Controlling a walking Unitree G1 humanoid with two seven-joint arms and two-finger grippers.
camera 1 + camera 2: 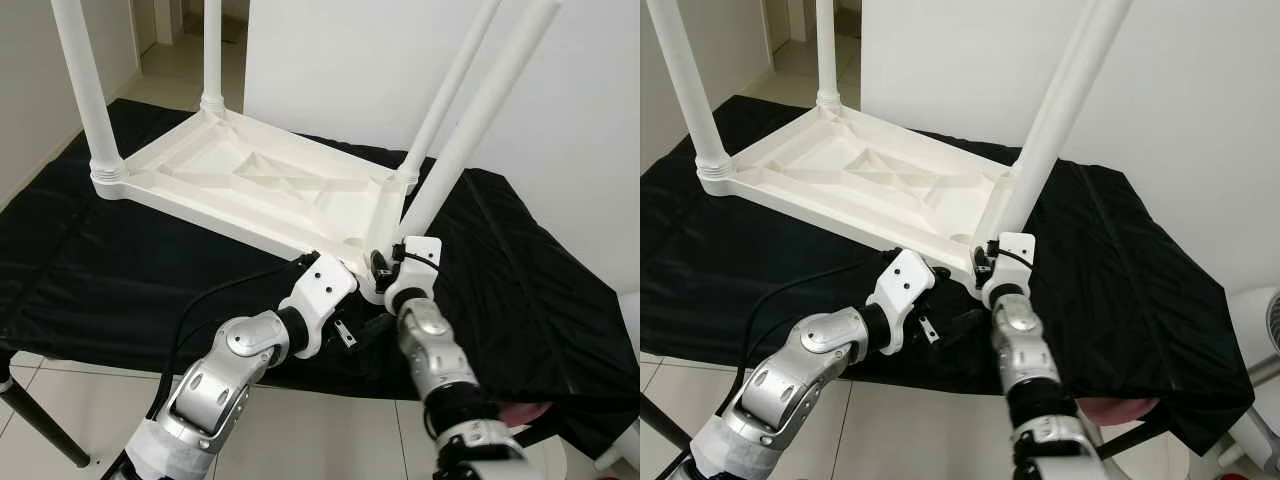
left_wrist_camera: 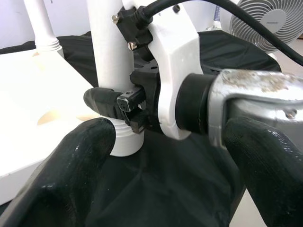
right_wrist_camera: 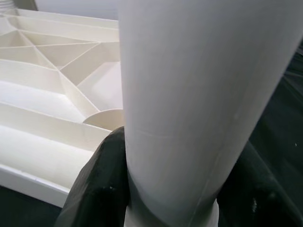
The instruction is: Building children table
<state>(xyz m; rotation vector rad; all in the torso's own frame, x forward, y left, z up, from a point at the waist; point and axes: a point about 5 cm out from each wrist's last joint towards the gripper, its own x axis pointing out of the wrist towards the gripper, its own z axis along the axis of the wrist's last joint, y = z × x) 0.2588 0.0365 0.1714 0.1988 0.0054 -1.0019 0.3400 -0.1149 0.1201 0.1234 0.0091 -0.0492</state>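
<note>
- My right pincer (image 2: 113, 106) is nearest, closed round the base of the near-right table leg (image 1: 480, 125); in the right wrist view its black fingers (image 3: 102, 182) press both sides of the white tube, right above the socket.
- My left pincer (image 2: 165, 179) sits just beside it at the table's near edge, spread wide, gripping nothing; in the left wrist view its two black fingertips (image 2: 66, 179) frame my right wrist and the leg base.
- A black cable (image 1: 215, 295) runs back along my left arm.
- White children table (image 1: 255, 185) lies upside down on the worktop (image 1: 100, 290), ribbed underside up, near-right corner set back from the worktop's front edge.
- Worktop is covered with black cloth (image 1: 1120, 290) hanging over the right side.
- Near-left leg (image 1: 85, 85) stands upright in its corner socket.
- Far-left leg (image 1: 212, 55) upright too.
- Far-right leg (image 1: 455, 85) is in its corner, leaning in the head view.
- Tiled floor (image 1: 60, 390) below the worktop, white wall (image 1: 1200, 90) behind.
- A white fan (image 2: 267, 23) shows behind in the left wrist view.
</note>
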